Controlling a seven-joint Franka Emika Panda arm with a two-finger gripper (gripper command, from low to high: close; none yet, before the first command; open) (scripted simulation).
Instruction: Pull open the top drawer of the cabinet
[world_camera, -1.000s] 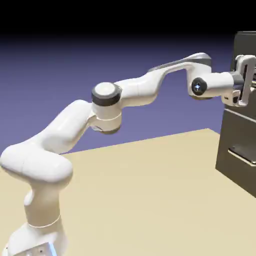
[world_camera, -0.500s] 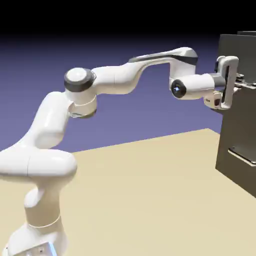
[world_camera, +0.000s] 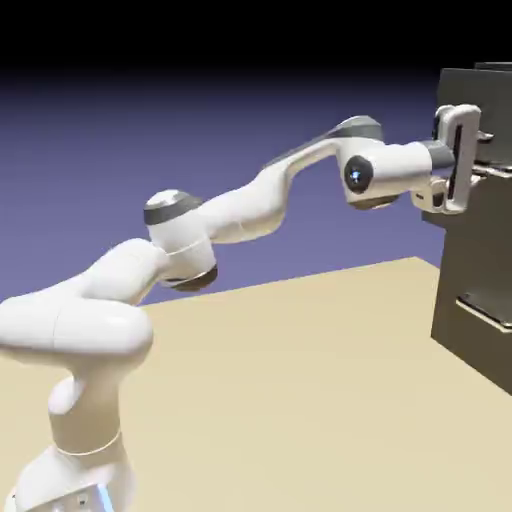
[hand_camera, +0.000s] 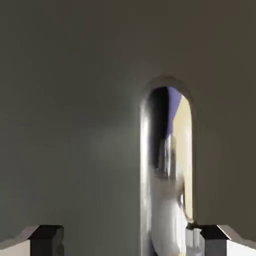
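One white arm (world_camera: 240, 210), one pincer (hand_camera: 132, 242), its two fingertips (hand_camera: 47, 241) spread apart. One dark cabinet (world_camera: 475, 255), at the exterior view's right, beside one pale worktop (world_camera: 280, 380). One top drawer (world_camera: 458, 95), uppermost, its front standing out from the cabinet, before the pincer. One shiny handle (hand_camera: 145, 185), nearer the hand view's right fingertip. One lower handle (world_camera: 487, 311), below.

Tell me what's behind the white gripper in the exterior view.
The dark grey-brown top drawer's front and part of its shiny metal bar handle show past the gripper; whatever its body covers can't be seen.
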